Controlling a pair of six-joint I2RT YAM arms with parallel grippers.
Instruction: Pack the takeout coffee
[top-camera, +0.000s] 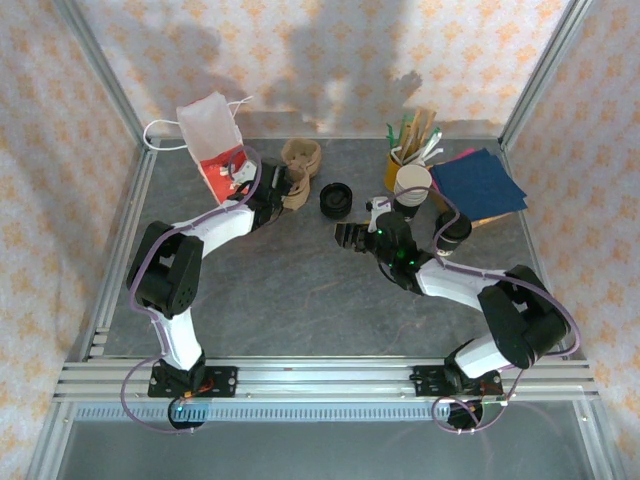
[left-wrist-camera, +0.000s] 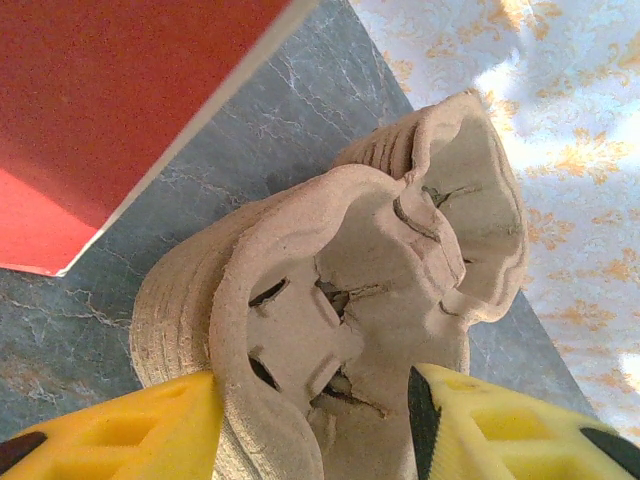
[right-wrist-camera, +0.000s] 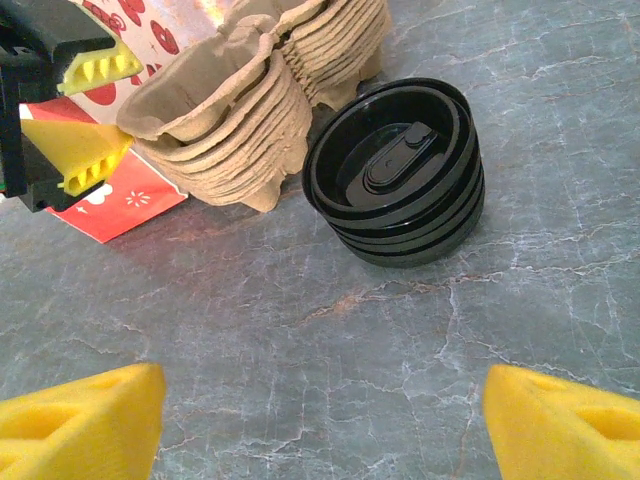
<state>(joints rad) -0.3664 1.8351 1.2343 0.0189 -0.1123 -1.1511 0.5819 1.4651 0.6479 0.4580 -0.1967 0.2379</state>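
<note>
The takeout coffee (top-camera: 452, 230), a small cup under a black lid, stands behind my right forearm. My left gripper (top-camera: 287, 190) reaches a stack of brown pulp cup carriers (top-camera: 300, 172). In the left wrist view its yellow fingers (left-wrist-camera: 150, 430) sit on either side of the wall of the top carrier's end socket (left-wrist-camera: 330, 300), not yet pressed against it. From the right wrist view, that gripper (right-wrist-camera: 125, 100) is still open around the carrier's corner (right-wrist-camera: 210, 100). My right gripper (top-camera: 345, 237) hovers open over bare table (right-wrist-camera: 325, 385), just short of the loose black lids (right-wrist-camera: 400, 170).
A white and red paper bag (top-camera: 215, 140) stands at the back left, right beside the carriers. A stack of white cups (top-camera: 412, 185), a yellow holder with stirrers (top-camera: 410, 145) and blue napkins (top-camera: 478, 183) crowd the back right. A metal frame rims the table.
</note>
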